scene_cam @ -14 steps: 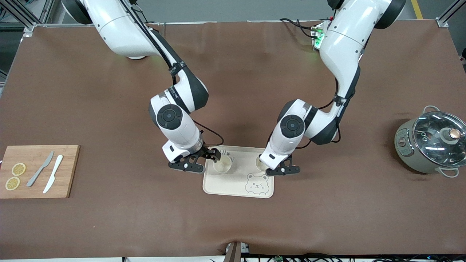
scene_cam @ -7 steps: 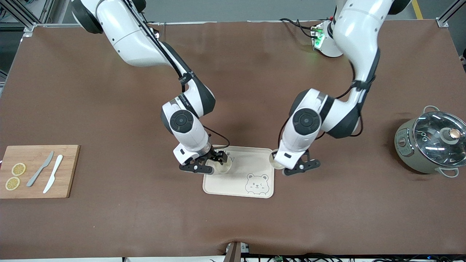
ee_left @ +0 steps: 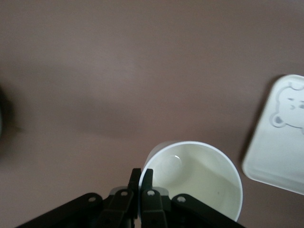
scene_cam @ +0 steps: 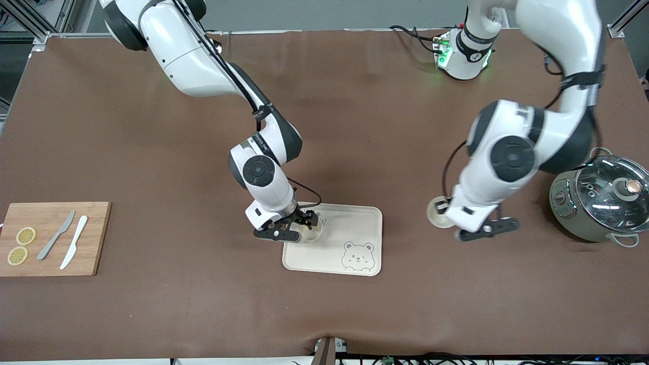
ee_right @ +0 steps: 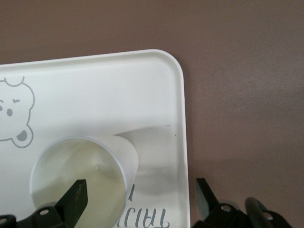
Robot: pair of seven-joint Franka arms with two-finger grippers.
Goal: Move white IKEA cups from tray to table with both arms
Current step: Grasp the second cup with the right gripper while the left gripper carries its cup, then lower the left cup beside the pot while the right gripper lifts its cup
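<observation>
The left gripper [scene_cam: 481, 232] is pinched tight on the rim of one white cup [scene_cam: 437, 212], one finger inside the wall and one outside, carrying it over bare table [scene_cam: 405, 314] between the tray [scene_cam: 355, 223] and the lidded electric pot [scene_cam: 601, 203]. That is a thin hold on a single edge, so the cup could swing or tip as it is set down. The pot stands close, too, and a wide sweep might clip it.

The right gripper [scene_cam: 296, 228] is spread wide around the other white cup [ee_right: 80, 178], which stands on the tray at the right arm's end. One finger hangs over the cup's mouth, the other outside near the tray rim. Closing off-centre could nudge the cup or drag the light tray.

The brown covering looks matte and flat. Toward the right arm's end lies a wooden cutting board [scene_cam: 50, 238] with lemon slices [scene_cam: 21, 245] and two knives [scene_cam: 65, 240], well apart.
</observation>
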